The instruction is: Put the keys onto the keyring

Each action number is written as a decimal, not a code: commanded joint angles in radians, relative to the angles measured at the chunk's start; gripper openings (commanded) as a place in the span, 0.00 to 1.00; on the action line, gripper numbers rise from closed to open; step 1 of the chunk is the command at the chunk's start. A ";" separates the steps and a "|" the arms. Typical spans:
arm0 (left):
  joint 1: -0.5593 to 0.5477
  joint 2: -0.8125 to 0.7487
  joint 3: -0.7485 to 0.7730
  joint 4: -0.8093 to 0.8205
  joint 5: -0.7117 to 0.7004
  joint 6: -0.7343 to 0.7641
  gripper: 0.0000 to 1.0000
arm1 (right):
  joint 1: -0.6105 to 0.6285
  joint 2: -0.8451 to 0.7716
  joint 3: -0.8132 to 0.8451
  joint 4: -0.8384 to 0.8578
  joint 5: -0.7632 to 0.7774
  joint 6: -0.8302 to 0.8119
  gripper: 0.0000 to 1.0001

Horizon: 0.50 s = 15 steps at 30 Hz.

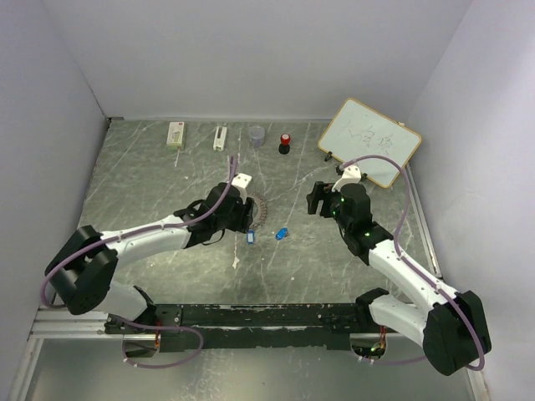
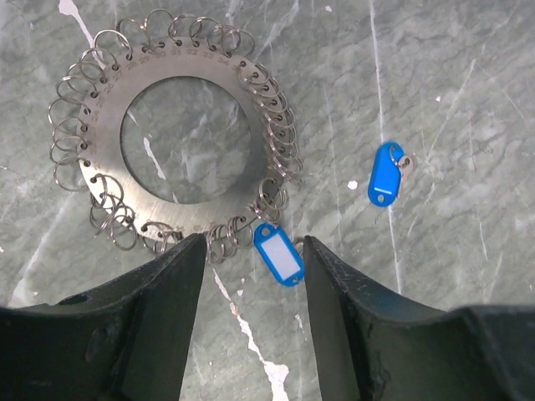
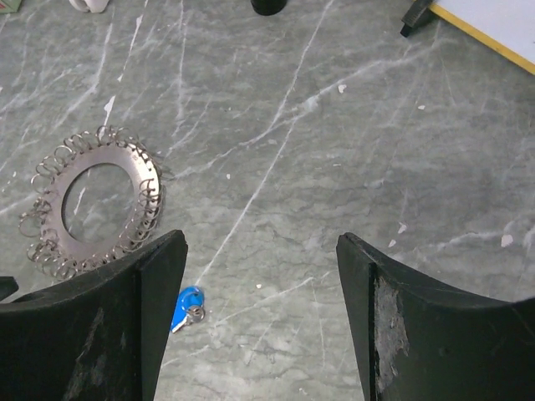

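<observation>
The keyring (image 2: 102,146) lies flat on the marble table, a steel ring fringed with small wire loops; in the top view the keyring (image 1: 262,209) shows partly under my left wrist. A blue key with a white part (image 2: 279,255) rests by the ring's lower edge, just ahead of my left gripper (image 2: 252,242). That gripper is open, with nothing between its fingers. The all-blue key (image 2: 385,174) lies apart to the right. My right gripper (image 3: 261,238) hovers open and empty, with the all-blue key (image 3: 185,307) by its left finger and the keyring (image 3: 138,188) further left.
Along the back wall stand a white box (image 1: 175,134), a small white piece (image 1: 220,137), a clear cup (image 1: 257,135) and a red-and-black knob (image 1: 285,143). A whiteboard (image 1: 369,142) leans at the back right, close behind my right arm.
</observation>
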State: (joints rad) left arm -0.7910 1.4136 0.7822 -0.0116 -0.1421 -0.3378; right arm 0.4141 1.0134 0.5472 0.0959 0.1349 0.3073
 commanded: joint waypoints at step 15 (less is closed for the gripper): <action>-0.050 0.221 0.214 -0.034 -0.055 -0.173 0.54 | 0.006 -0.003 0.021 -0.039 0.042 -0.005 0.73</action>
State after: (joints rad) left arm -0.8223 1.6192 0.9520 -0.0322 -0.1909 -0.4538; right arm 0.4145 1.0180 0.5476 0.0734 0.1589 0.3069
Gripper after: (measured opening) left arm 0.563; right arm 0.732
